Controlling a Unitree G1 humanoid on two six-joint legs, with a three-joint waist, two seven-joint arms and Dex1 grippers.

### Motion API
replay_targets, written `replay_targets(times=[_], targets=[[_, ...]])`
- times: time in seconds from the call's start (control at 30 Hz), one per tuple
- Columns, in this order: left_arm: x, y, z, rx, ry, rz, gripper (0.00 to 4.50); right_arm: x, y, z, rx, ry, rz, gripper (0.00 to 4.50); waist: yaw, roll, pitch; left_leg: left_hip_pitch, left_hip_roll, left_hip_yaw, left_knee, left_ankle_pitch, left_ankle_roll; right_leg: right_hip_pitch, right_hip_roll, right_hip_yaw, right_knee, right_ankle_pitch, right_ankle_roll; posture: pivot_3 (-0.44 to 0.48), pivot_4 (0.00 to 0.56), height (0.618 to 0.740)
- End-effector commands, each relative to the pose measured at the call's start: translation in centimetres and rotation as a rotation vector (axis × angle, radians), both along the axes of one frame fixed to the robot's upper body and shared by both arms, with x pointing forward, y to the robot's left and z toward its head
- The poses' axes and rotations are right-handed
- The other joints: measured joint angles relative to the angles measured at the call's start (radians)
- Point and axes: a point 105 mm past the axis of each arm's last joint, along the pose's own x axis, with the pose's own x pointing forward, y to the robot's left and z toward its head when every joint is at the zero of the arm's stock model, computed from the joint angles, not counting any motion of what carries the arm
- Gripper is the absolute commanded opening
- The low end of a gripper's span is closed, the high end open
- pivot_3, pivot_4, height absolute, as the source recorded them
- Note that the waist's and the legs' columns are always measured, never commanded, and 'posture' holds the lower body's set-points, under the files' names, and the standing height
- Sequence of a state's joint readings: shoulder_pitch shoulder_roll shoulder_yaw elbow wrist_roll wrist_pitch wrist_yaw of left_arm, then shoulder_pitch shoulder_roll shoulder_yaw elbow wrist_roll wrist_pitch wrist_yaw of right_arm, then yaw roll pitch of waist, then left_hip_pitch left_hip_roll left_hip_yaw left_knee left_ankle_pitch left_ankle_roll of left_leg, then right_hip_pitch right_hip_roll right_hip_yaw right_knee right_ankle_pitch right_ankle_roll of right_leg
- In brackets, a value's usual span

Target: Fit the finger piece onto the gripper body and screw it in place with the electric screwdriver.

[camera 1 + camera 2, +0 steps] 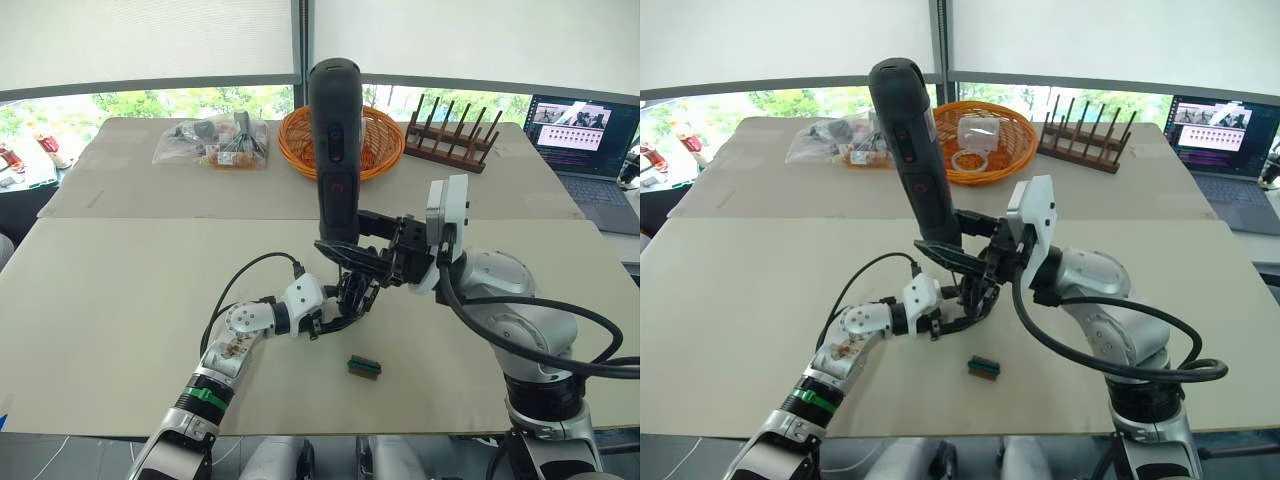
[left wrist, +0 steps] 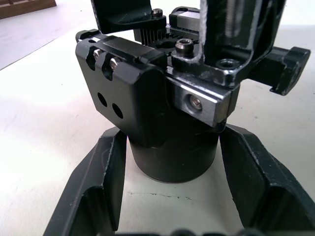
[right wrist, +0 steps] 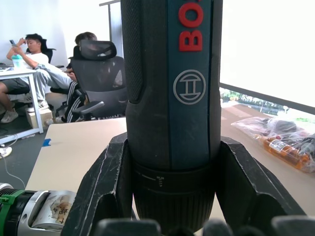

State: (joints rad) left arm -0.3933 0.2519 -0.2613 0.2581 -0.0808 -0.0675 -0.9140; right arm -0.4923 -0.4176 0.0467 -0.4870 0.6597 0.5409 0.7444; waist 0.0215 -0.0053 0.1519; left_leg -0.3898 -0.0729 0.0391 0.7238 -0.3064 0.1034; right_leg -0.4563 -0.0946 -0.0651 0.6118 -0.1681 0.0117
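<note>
Desk [image 1: 120, 300] carries the work. Right tool [image 3: 170, 196] is clamped around the electric screwdriver [image 1: 333, 140], held upright directly above the left tool [image 2: 170, 196], whose fingers pinch the round base of the gripper body [image 2: 162, 108]. Risk: bit slipping off the screw head if the screwdriver tilts.

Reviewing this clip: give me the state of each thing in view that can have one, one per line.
electric screwdriver: upright, gripped by the right hand, tip down at the gripper body.
gripper body: standing on the table, round base between the left hand fingers.
small green-brown block: lying loose on the table.
laptop: open, screen on.
</note>
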Motion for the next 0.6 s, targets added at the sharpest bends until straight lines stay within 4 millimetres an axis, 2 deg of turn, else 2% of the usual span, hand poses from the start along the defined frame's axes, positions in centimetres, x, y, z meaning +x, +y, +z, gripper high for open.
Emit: replay_targets(times=[0.03, 0.6], targets=[[0.11, -0.26, 0.66, -0.01, -0.027, -0.002, 2.3, -0.86, 0.07, 1.44, 0.032, -0.082, 0.021, 1.91, 0.0, 0.0, 0.0, 0.0, 0.0, 0.0, 0.0, 0.0, 0.0, 0.0, 0.0, 0.0, 0.0, 0.0, 0.0, 0.0, 0.15, 0.74], [0.07, -0.2, 0.66, -0.009, -0.029, 0.0, 2.3, -0.81, 0.08, 0.67, 0.005, -0.082, 0.018, 1.91, 0.0, 0.0, 0.0, 0.0, 0.0, 0.0, 0.0, 0.0, 0.0, 0.0, 0.0, 0.0, 0.0, 0.0, 0.0, 0.0, 0.15, 0.74]])
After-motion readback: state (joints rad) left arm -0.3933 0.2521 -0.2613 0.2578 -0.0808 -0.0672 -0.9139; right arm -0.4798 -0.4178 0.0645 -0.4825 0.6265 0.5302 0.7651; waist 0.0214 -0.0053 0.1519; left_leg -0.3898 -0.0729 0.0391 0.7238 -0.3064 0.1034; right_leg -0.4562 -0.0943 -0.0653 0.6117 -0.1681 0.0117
